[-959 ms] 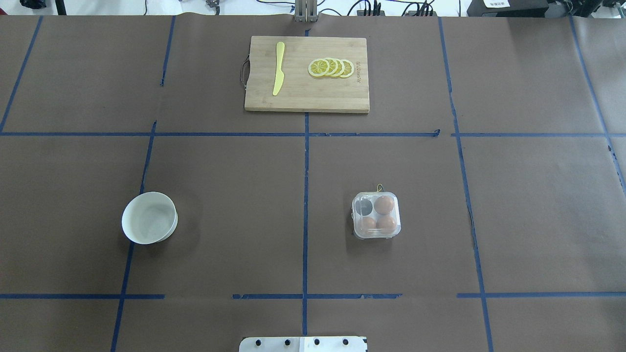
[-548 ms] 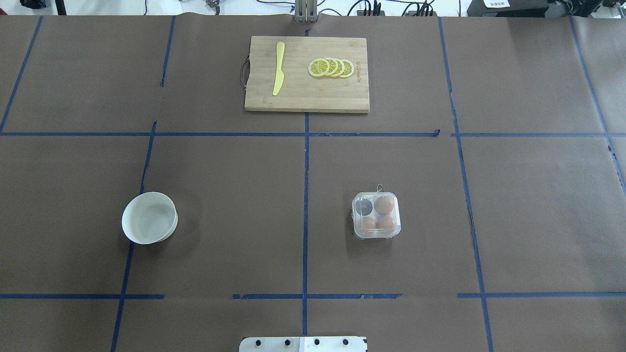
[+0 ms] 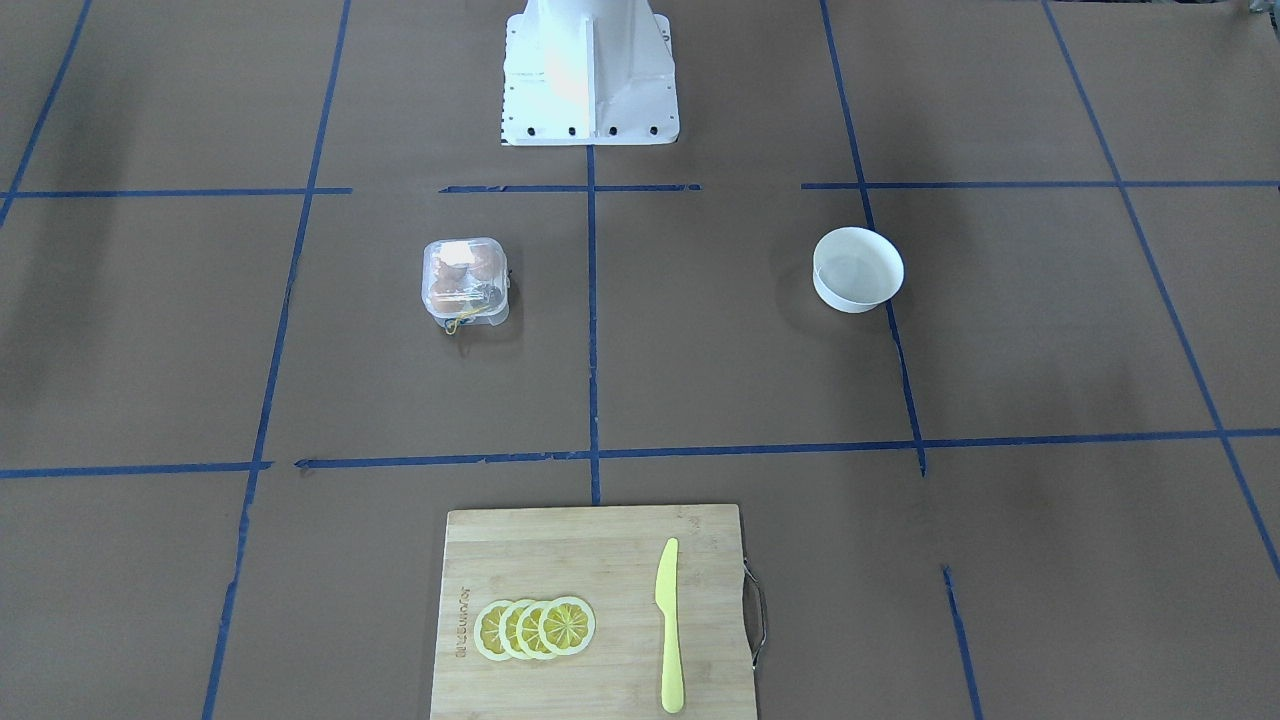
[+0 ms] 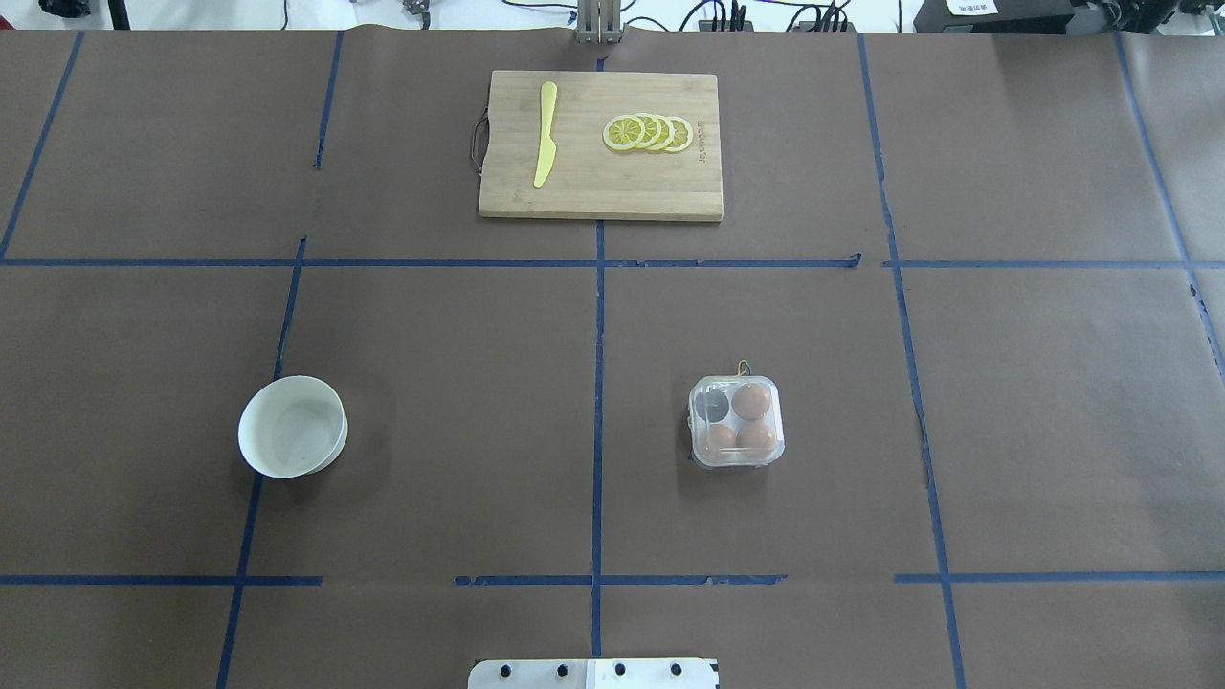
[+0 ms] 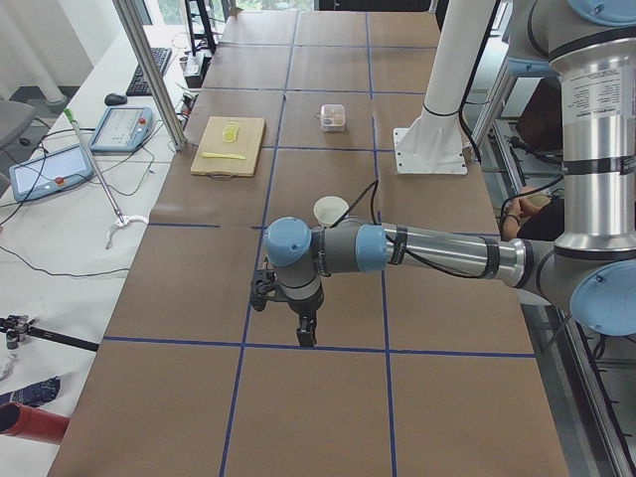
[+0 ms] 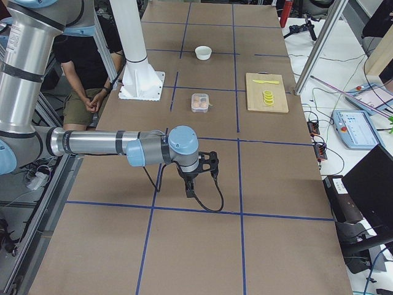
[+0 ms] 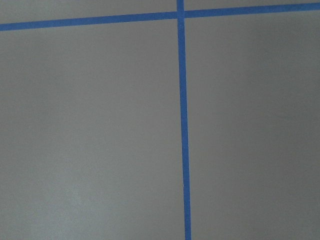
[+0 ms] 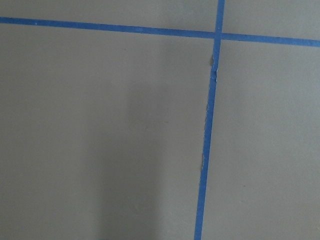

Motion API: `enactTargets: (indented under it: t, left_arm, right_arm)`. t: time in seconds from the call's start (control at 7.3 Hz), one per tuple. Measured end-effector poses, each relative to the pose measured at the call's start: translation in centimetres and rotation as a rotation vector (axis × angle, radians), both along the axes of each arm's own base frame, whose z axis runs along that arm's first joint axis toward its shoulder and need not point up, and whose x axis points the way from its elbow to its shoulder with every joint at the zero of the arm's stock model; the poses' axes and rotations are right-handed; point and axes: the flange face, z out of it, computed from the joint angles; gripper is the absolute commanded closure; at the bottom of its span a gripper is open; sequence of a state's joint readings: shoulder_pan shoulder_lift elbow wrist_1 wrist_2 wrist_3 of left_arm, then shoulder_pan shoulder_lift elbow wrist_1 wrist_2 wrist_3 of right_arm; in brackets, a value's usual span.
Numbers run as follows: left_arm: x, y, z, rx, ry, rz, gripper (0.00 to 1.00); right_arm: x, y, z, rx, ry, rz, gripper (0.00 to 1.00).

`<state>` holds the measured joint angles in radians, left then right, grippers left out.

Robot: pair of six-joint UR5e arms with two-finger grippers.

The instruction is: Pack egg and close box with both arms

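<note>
The clear box (image 4: 737, 421) sits right of the table's centre line, its lid lying down over it. It holds three tan-brown eggs (image 4: 752, 400); its far-left cup is empty. It also shows in the front-facing view (image 3: 466, 282). No egg shows outside the box. My left gripper (image 5: 305, 336) shows only in the exterior left view, well above bare table far from the box. My right gripper (image 6: 190, 192) shows only in the exterior right view, also far from the box. Both are open. Both wrist views show only brown paper and blue tape.
An empty round white bowl (image 4: 292, 426) stands at the left. A wooden cutting board (image 4: 593, 196) at the far middle carries a yellow knife (image 4: 545, 134) and lemon slices (image 4: 649, 132). The white pedestal (image 3: 588, 70) is at the near edge. A person (image 6: 86, 92) sits behind it.
</note>
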<state>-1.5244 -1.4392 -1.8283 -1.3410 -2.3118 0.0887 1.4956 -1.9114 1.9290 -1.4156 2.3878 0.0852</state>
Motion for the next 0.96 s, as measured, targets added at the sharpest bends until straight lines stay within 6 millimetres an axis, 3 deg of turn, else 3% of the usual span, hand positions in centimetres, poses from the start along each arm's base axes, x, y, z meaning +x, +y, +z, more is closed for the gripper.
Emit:
enactTargets:
  t: [0.96]
  left_arm:
    - [0.08,0.11,-0.16,-0.007,0.000,-0.007,0.00]
  right_arm:
    - [-0.03,-0.18,-0.38,0.037,-0.005,0.001,0.00]
